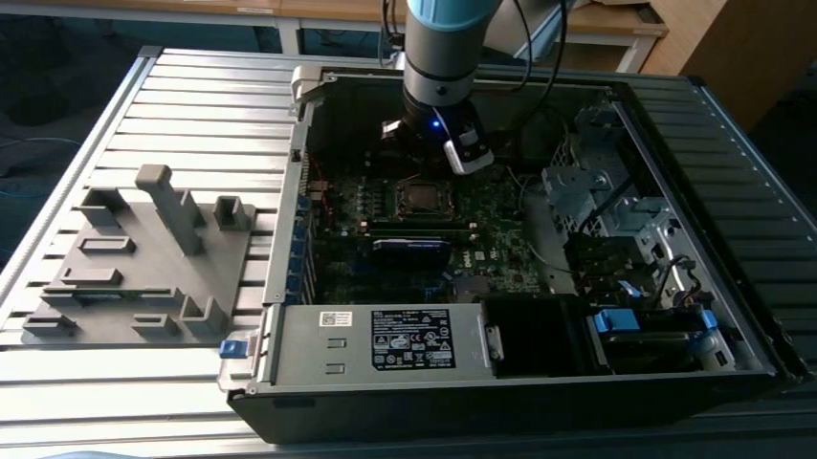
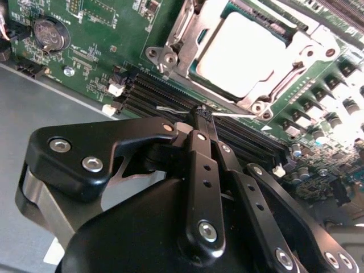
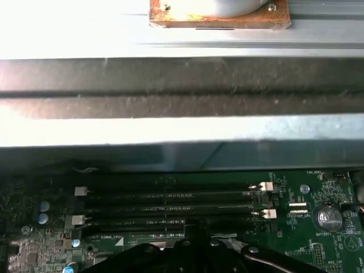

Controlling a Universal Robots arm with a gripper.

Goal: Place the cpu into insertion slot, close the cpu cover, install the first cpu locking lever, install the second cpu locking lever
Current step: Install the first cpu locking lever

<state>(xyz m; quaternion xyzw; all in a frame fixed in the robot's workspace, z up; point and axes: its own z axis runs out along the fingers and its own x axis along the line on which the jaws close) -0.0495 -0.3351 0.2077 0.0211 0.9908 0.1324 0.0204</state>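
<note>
We found the cpu [image 2: 242, 54] seated beneath the closed cpu cover [image 2: 183, 31]. The pincer [image 2: 203, 115] hung just beside that cover, its fingertips pinched together.

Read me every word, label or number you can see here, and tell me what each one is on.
No text can be quoted reliably.
Black label on the grey plate: print too small to read.
White sticker beside it: too small to read.
White lettering on the green circuit board in the first wrist view: too blurred to read.
</note>
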